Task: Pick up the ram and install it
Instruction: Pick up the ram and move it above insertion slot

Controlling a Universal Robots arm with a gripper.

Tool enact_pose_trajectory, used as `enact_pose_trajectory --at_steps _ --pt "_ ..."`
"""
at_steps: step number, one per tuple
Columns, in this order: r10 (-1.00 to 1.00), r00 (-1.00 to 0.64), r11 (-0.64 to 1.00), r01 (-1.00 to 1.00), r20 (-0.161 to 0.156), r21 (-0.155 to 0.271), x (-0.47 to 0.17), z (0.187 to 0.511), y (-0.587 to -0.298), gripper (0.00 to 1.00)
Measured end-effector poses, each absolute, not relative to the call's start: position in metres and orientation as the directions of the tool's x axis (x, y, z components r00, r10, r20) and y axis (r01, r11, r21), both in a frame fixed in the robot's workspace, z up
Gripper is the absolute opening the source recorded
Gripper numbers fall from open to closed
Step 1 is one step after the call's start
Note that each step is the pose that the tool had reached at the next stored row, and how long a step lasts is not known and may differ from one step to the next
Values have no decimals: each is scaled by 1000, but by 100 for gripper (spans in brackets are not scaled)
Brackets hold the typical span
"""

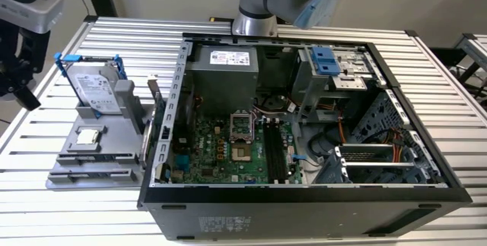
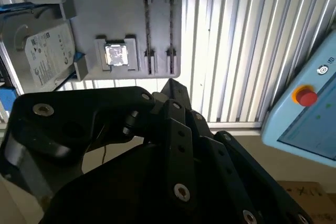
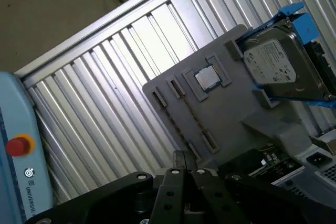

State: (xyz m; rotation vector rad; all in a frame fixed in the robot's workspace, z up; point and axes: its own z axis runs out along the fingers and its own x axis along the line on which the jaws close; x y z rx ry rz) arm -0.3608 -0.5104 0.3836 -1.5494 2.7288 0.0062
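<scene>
Approach stage: gripper [image 3: 182, 155], jaws pressed together and empty, hovers well clear of the grey holder [image 3: 231, 106], so grasping the ram calls for descending and spreading them first

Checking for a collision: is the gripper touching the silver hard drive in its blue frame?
Apart. In the exterior view, bare table slats show between the gripper and the hard drive.
</scene>
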Motion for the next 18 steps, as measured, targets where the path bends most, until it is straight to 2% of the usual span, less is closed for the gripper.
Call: enact_pose_trajectory --at_steps 18 --pt "-939 -344 344 -939 -16 3 -361 383 -507 0"
